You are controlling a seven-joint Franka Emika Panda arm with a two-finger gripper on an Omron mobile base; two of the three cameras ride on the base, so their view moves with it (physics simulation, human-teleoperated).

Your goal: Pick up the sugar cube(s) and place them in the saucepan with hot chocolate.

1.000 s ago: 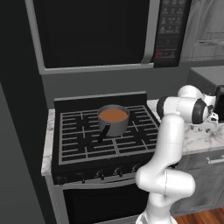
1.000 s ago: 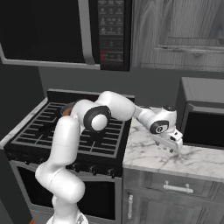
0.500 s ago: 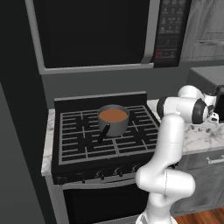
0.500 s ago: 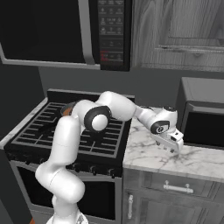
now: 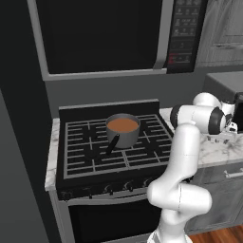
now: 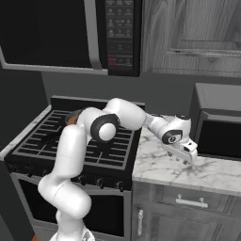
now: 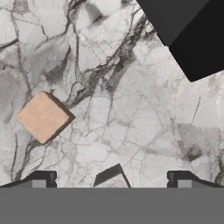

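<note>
A tan sugar cube (image 7: 43,117) lies on the marble counter (image 7: 131,109), left of and beyond my finger tips. My gripper (image 7: 111,180) hangs low over the counter, open, one fingertip (image 7: 40,179) on each side. A small pale corner (image 7: 113,176) with a dark shadow shows between the tips; I cannot tell what it is. The gripper (image 6: 186,155) is right of the stove, near a dark box. The grey saucepan (image 5: 122,134) stands on the stove with orange-brown hot chocolate (image 5: 122,125) in it, its black handle (image 5: 111,144) pointing forward.
A dark boxy appliance (image 6: 221,127) stands on the counter just right of the gripper, its corner (image 7: 192,35) close in the hand view. The black stove (image 5: 95,152) lies left of the counter, a microwave (image 5: 104,35) above it. The counter's front edge (image 6: 188,181) is near.
</note>
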